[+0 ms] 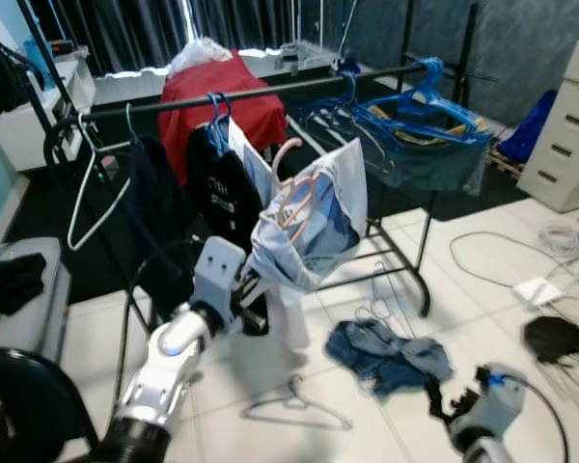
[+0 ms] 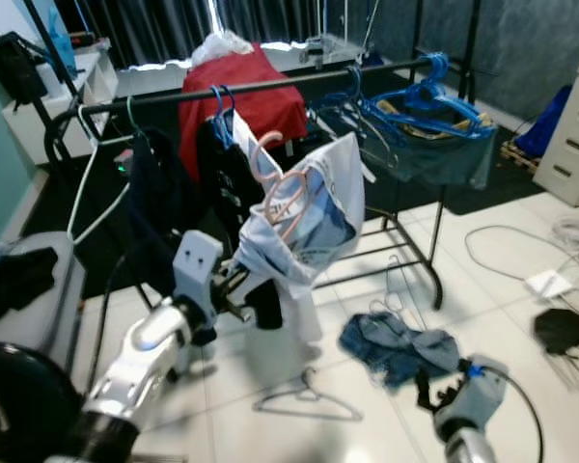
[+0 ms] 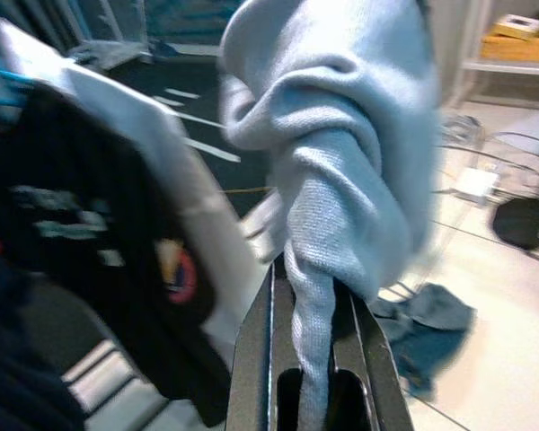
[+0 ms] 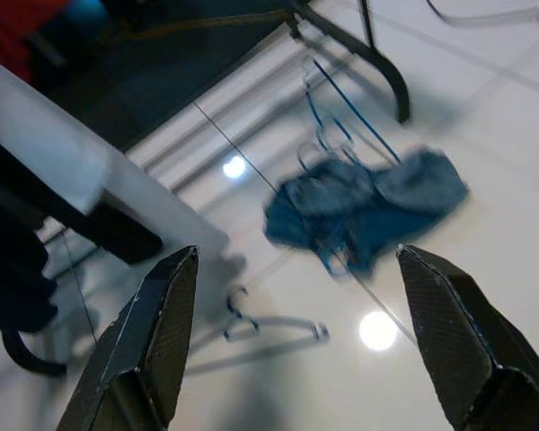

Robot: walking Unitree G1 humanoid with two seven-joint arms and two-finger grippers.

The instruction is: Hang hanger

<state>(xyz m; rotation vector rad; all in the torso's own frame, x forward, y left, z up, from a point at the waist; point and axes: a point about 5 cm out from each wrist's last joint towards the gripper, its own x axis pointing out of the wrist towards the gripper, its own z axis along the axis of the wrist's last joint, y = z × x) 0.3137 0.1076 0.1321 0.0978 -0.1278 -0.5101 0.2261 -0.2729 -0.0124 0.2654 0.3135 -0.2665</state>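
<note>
My left end effector (image 3: pixel 313 359) clamps the pale blue garment (image 1: pixel 314 217) on its pink plastic hanger (image 1: pixel 297 198), just below the black clothes rail (image 1: pixel 270 92). Right end effector (image 4: pixel 296 346) hangs open over the white tiled floor (image 1: pixel 367 405).

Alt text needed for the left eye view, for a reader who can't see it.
The left gripper holds up a pale blue garment on a pink hanger in front of a black clothes rail hung with dark clothes and blue hangers. On the white tile floor lie a denim heap and a grey hanger; the right gripper hangs low.
</note>
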